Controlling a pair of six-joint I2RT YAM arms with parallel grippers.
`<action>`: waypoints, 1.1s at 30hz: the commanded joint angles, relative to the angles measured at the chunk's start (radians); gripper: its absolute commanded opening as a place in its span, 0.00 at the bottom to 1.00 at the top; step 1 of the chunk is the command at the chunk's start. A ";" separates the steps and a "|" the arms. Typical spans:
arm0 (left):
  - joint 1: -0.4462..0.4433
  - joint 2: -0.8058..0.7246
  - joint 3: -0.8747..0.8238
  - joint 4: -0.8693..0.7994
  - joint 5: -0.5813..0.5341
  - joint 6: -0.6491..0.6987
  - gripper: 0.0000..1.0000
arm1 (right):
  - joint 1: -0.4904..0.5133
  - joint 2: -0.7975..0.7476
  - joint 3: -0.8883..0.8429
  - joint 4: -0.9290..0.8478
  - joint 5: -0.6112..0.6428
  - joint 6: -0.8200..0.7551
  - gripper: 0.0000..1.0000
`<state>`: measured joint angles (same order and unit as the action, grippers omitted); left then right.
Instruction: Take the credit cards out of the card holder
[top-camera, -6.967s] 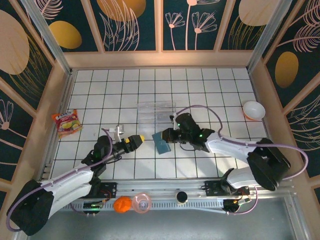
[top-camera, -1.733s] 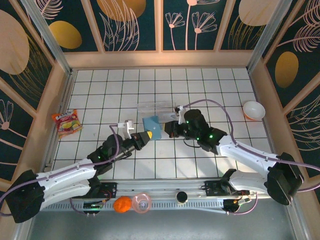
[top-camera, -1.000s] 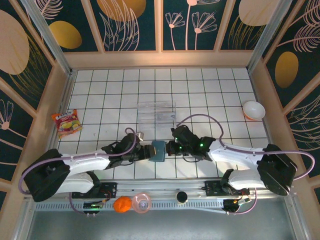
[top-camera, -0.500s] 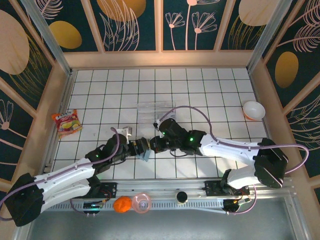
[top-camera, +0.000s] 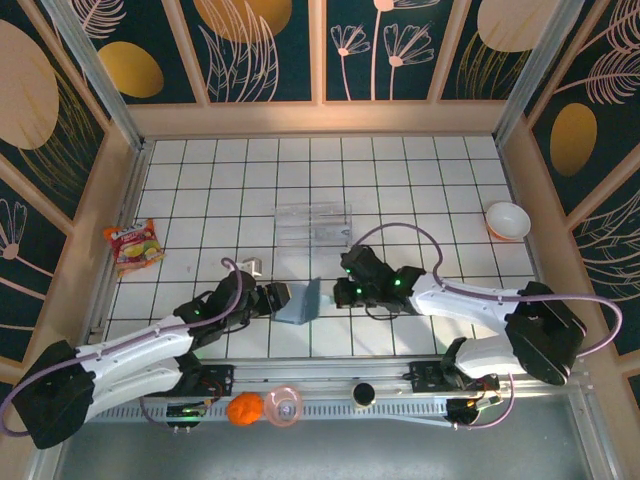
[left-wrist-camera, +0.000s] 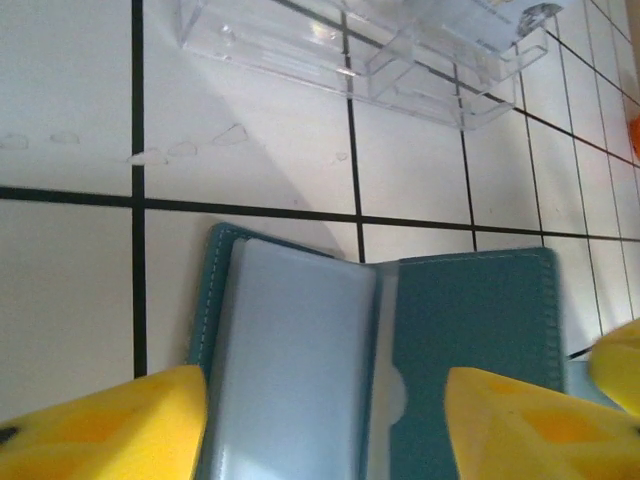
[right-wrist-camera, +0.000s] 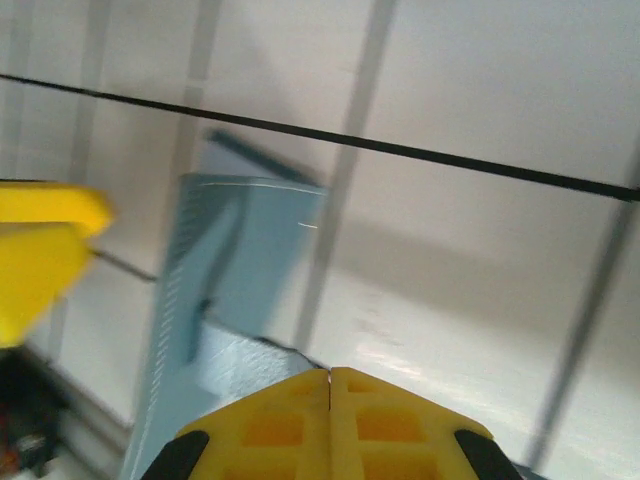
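Yellow pads of your left gripper (left-wrist-camera: 320, 405) stand wide apart with nothing pinched. The card holder (left-wrist-camera: 465, 335) lies open on the tiles between them. A pale panel (left-wrist-camera: 290, 370) fills one half of it; card or sleeve, you cannot tell. Your right gripper (right-wrist-camera: 330, 377) has its pads pressed together right at the holder's raised flap, and whether they nip it is unclear. Beyond sits the clear tray (top-camera: 313, 222), and further off the white bowl (top-camera: 507, 220).
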<state>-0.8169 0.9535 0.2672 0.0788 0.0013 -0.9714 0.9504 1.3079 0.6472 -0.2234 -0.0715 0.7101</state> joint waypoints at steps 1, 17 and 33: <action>0.004 0.043 0.004 0.055 0.030 0.016 0.51 | -0.021 0.028 -0.038 -0.038 0.071 0.040 0.00; -0.002 0.226 0.101 0.176 0.140 0.053 0.22 | -0.024 0.007 -0.030 -0.093 0.183 0.047 0.39; 0.000 0.156 0.105 0.091 0.044 0.049 0.28 | -0.015 -0.055 0.172 0.039 -0.185 -0.101 0.15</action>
<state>-0.8173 1.1606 0.3569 0.2173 0.1009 -0.9249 0.9291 1.1797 0.8120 -0.2745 -0.0986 0.6270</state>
